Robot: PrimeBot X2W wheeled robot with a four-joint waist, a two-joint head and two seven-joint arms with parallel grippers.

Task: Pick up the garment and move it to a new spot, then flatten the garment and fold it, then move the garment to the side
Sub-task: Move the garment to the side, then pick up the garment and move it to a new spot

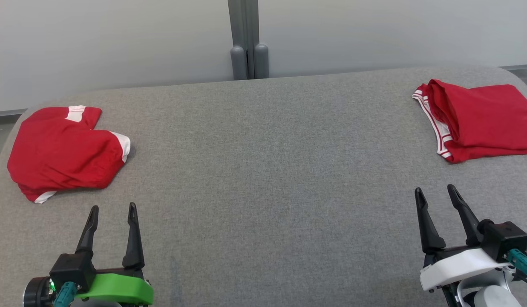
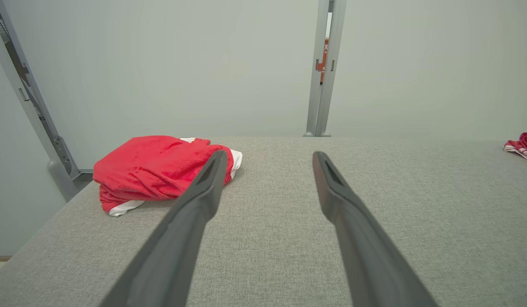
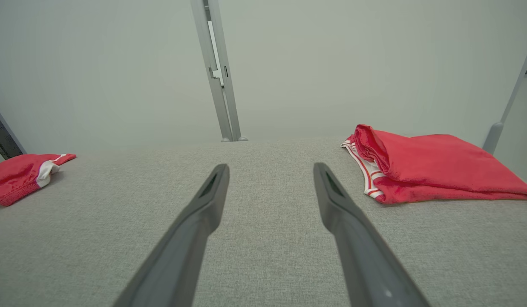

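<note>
There's writing on a small orange sign (image 2: 322, 64) peeking through the grey post (image 2: 313, 106), but it's too tiny to read. Two garments sit on the grey fabric tabletop (image 1: 263, 170). A rumpled red garment with white trim (image 1: 63, 153) lies just ahead-left of the left claw (image 1: 113, 206), long axis slanting away to the right. A folded red garment with white-striped edge (image 1: 485, 119) lies ahead-right of the right claw (image 1: 434, 188), set crosswise, stripes facing inward. Two claws, both spread wide, gripping nothing.
</note>
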